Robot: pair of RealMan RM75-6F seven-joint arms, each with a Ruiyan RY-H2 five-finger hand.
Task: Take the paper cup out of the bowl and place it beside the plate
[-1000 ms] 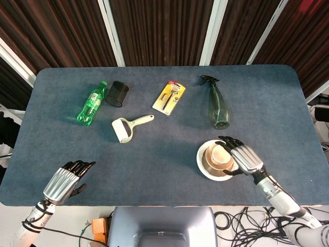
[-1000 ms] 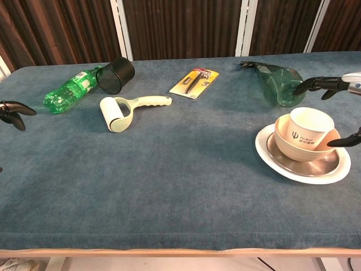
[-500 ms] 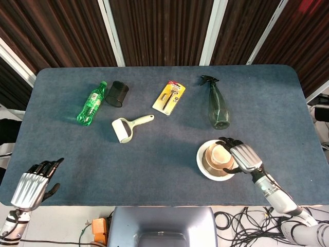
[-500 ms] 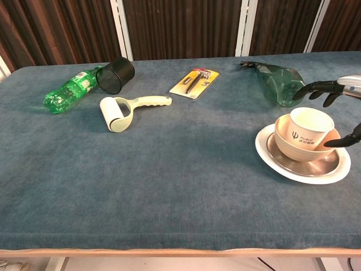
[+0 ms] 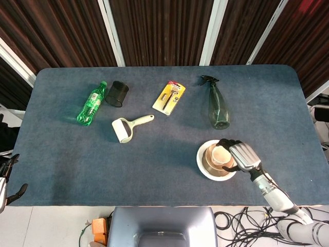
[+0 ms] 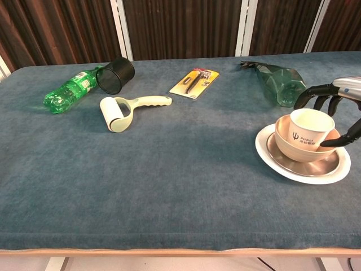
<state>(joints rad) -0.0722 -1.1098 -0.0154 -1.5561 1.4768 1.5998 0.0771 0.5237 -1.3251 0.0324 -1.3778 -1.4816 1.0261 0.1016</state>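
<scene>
Upright in the beige bowl, mouth up, the paper cup shows a dark logo and small print, too small to read. The bowl sits on the white plate. Curved around the cup's far right side, the right hand has its fingers spread; contact cannot be told. Only a sliver of the left hand shows at the table's edge, its fingers unclear.
</scene>
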